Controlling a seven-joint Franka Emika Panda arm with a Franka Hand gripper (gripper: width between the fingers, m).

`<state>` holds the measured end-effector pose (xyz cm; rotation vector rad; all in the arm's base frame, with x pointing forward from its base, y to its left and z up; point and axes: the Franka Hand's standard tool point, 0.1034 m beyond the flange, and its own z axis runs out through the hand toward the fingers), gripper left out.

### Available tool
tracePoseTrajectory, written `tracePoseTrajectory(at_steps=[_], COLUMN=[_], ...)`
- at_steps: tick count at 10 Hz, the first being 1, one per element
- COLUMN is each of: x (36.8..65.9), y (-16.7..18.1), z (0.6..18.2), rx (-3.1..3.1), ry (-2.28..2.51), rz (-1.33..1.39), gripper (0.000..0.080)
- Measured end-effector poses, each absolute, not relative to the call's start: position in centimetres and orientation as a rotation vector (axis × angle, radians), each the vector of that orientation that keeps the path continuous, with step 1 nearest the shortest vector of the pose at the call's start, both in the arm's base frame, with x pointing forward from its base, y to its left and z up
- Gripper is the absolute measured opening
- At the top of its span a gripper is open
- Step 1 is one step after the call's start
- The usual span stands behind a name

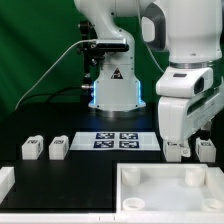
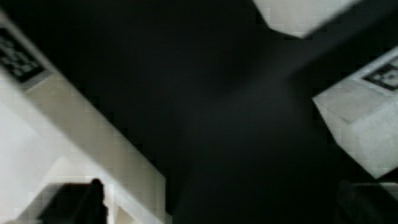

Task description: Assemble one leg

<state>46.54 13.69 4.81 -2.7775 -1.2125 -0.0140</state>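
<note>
- Step in hand, as I judge it: the approach to the leg [image 1: 206, 150], which lies by the bench [image 2: 214, 110] edge on the exterior view's right. No grasp is made yet.
- The pincer [image 1: 177, 143] hangs low beside it, spread wide, with a white block's edge and dark bench between its fingertips [image 2: 71, 205] (so the wrist view shows).
- Another leg [image 1: 32, 148] sits toward the opposite edge.
- Next: centre over the leg, lower, then close squarely on its sides.

Exterior view: the tray [image 1: 120, 195] is cut off by the bottom edge, the arm [image 1: 185, 40] by the top edge. Wrist view: blurred throughout. The fingers [image 2: 71, 203] and tags [image 2: 381, 72] are cut off at the edges.
</note>
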Motion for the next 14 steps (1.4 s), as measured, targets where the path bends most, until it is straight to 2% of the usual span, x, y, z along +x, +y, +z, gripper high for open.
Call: tracePoseTrajectory(at_steps=[3,6,9,10,12,14], x=[46.2,42.8,42.6,42.1,41.2,40.2], y=[14.2,18.6,18.9,18.7,18.6,18.3], z=[4.7,5.0,5.0,4.9,4.8,3.9], rx=[-2.914,-3.018,-3.021,-3.027,-2.987,-2.918], ry=[-0.777,-0.108,-0.081,-0.102,-0.037,-0.030], rz=[0.016,0.080,0.133,0.206,0.592,0.922], gripper=[0.0649,0.0649,0.0649,0.0649,0.0649,0.0649])
